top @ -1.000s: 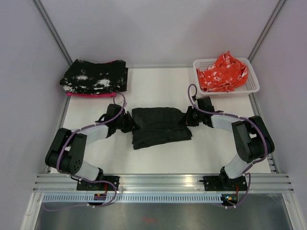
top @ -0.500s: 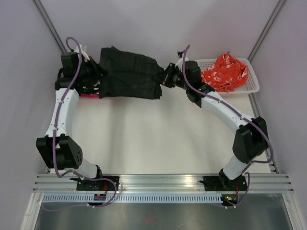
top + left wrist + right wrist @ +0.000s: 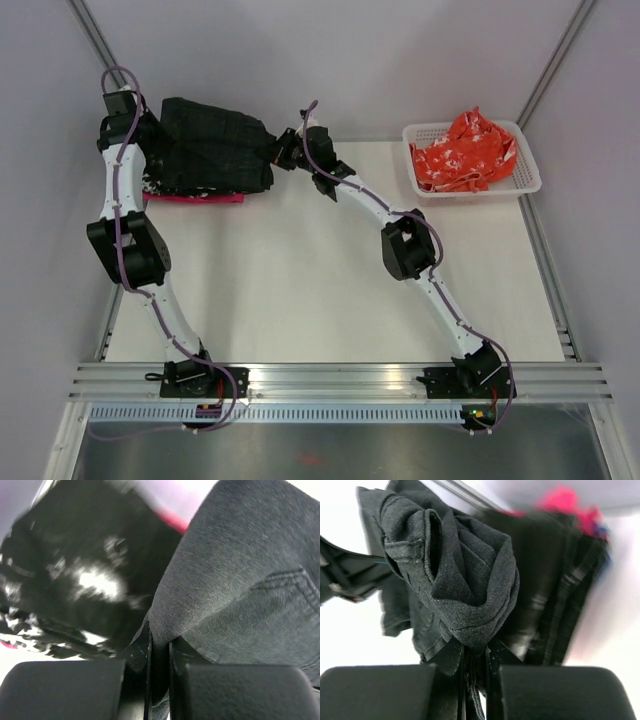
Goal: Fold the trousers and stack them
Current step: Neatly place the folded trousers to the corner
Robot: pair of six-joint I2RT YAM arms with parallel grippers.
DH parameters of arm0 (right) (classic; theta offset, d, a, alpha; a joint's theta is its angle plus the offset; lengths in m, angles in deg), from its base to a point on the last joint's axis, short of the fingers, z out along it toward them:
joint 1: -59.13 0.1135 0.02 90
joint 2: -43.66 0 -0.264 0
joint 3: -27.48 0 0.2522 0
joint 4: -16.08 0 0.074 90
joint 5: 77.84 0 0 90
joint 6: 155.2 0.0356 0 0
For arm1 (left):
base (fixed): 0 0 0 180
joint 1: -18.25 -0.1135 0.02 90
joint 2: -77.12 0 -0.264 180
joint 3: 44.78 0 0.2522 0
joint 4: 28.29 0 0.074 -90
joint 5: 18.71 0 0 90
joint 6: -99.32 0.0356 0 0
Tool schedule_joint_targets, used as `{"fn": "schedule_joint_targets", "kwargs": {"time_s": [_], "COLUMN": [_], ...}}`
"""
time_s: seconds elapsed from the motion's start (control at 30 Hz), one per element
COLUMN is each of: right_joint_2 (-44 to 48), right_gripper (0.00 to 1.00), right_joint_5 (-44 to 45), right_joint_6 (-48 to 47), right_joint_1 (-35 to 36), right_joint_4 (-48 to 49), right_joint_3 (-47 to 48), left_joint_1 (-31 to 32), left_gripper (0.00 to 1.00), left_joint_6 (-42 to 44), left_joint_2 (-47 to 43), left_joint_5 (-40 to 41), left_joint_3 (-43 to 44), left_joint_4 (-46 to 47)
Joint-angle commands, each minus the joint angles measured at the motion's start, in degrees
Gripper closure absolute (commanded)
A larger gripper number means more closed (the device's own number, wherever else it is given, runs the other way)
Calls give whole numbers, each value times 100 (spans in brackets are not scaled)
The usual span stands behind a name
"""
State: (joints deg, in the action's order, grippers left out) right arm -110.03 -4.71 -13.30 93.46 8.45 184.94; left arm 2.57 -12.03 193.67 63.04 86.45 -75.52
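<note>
Counter (image 3: 300, 290): smooth, white. Far-left corner, close to both walls: soft matte black trousers (image 3: 215, 145), folded thick, held over the speckled cloth (image 3: 158, 186). Left hand (image 3: 148, 135) and right hand (image 3: 284, 152) each clamp a bunched end. Far right: plastic lattice basket (image 3: 530, 178).

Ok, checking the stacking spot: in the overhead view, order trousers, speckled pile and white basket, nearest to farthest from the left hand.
1. The trousers, pinched in the left hand, back left.
2. The speckled pile, just beneath them, back left.
3. The white basket, back right corner.
</note>
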Motion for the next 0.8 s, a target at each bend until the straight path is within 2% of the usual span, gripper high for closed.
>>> {"fn": "schedule_joint_targets", "kwargs": {"time_s": [0.0,0.17,0.3,0.47,0.67,0.77], "right_joint_2": [-91,-574,-540,-461,-530,-645], "right_gripper": [100,100,100,100,100,100], "right_joint_5": [753,1167,1492,1923,1959,1880], "right_joint_6": [128,171,163,-144,-435,-443], "right_joint_1": [4,56,127,214,127,66], "right_joint_4": [942,1381,1636,2173,1918,1804], "right_joint_3": [318,747,703,844,652,660], "left_joint_1": [-592,-901,-954,-989,-1007,-1007], "left_gripper": [98,98,98,98,98,98], "left_joint_6": [60,69,87,-36,-238,-361], "left_joint_2": [235,474,430,587,781,930], "left_joint_5": [1114,1115,869,956,1466,1388], "left_joint_3": [408,338,223,600,155,66], "left_joint_4": [525,964,1229,1194,1668,1975]}}
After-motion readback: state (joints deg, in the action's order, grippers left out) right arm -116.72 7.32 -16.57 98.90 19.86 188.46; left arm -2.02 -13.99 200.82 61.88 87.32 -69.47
